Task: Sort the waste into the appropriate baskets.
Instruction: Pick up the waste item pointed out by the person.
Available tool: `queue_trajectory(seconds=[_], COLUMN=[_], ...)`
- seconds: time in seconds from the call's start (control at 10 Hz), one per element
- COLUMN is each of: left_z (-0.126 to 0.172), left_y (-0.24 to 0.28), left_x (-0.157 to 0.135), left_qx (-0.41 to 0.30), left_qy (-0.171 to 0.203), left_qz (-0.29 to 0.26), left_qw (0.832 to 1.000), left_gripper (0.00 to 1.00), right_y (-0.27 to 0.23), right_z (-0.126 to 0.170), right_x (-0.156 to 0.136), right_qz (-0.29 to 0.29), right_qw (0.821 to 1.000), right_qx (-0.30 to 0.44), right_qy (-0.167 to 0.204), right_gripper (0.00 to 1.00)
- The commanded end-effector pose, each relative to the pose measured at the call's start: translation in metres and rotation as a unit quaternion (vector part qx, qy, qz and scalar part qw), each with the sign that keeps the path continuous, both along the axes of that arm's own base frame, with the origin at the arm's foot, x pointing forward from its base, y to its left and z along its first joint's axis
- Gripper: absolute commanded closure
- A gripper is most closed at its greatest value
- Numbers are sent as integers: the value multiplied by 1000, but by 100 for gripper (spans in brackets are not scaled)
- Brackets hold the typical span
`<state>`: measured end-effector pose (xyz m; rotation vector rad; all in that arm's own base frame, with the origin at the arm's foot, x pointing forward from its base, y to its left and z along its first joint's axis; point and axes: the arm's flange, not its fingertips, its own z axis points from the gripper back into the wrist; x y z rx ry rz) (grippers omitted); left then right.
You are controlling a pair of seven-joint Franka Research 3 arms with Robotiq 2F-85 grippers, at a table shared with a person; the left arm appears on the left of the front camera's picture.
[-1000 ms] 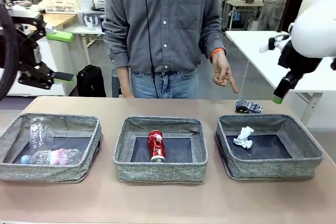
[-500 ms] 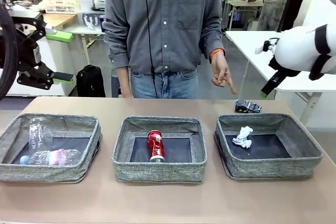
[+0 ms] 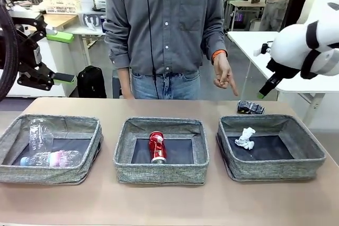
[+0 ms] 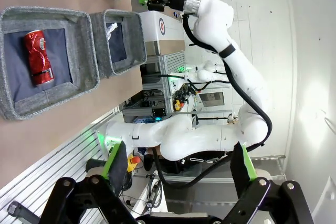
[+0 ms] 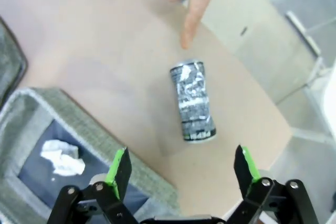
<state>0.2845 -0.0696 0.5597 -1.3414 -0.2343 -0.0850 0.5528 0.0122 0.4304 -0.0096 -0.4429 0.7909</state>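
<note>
Since the dark can lies on bare table behind the right basket, under the person's pointing hand, I'd bring my right gripper straight down across its narrow width, jaws wide, while it hovers high overhead, and my left gripper waits wide too.

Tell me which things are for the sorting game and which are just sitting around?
For sorting: crushed dark can, crushed red can, paper wad, plastic bottles, three grey baskets.

Just around: black backpack on the floor, white side table.
</note>
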Motion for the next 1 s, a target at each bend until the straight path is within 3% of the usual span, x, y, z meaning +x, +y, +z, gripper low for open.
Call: queue_trajectory(seconds=[0.0, 0.3, 0.6, 0.9], left_z=[2, 2, 2, 2], left_y=[0, 0, 0, 0], left_x=[1, 1, 1, 1], left_qx=[-11, -11, -11, -11], left_qy=[-10, -10, -10, -10], left_qz=[-3, -3, -3, -3], left_qw=[1000, 1000, 1000, 1000], left_gripper=[0, 0, 0, 0], right_y=[-12, -25, -34, -37], right_z=[-7, -48, -82, -110], right_x=[35, 64, 80, 91], right_qz=[30, 50, 66, 82], right_qw=[999, 999, 997, 995], right_qx=[-7, 1, 30, 49], right_qy=[22, 15, 41, 29], right_gripper=[0, 0, 0, 0])
